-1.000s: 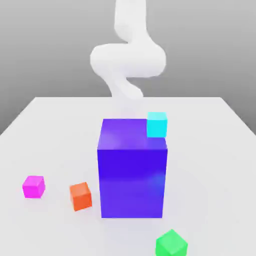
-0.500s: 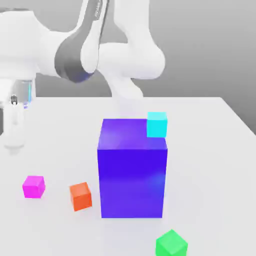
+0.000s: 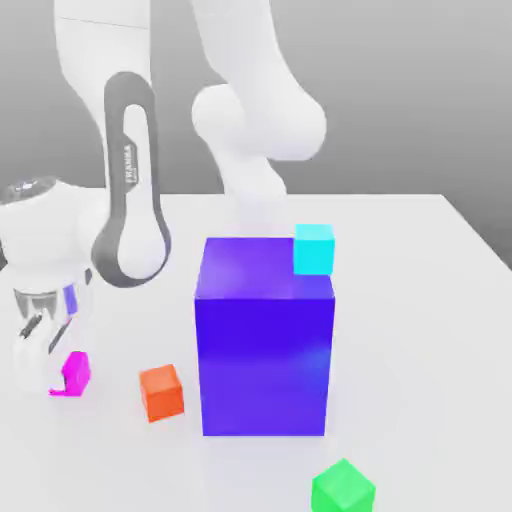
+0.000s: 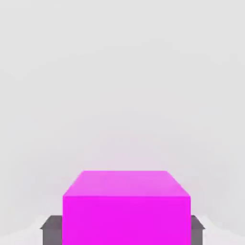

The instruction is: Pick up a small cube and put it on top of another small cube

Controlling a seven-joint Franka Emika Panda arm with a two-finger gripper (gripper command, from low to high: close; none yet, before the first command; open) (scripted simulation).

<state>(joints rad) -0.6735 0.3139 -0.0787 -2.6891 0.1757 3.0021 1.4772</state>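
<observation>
At the lower left of the exterior view, the gripper (image 3: 55,365) stood low over the table (image 3: 420,330), its fingers either side of the magenta cube (image 3: 76,372), seemingly to grasp it; whether they had closed I could not tell. The cube looked small, plain and vividly pink, resting flat on the table.

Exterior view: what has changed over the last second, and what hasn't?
The arm swung in from the exterior view's left and came down, so the end effector now sits at the pink cube, its fingers either side. The pink cube, orange cube, green cube, cyan cube and blue block stayed put.
</observation>
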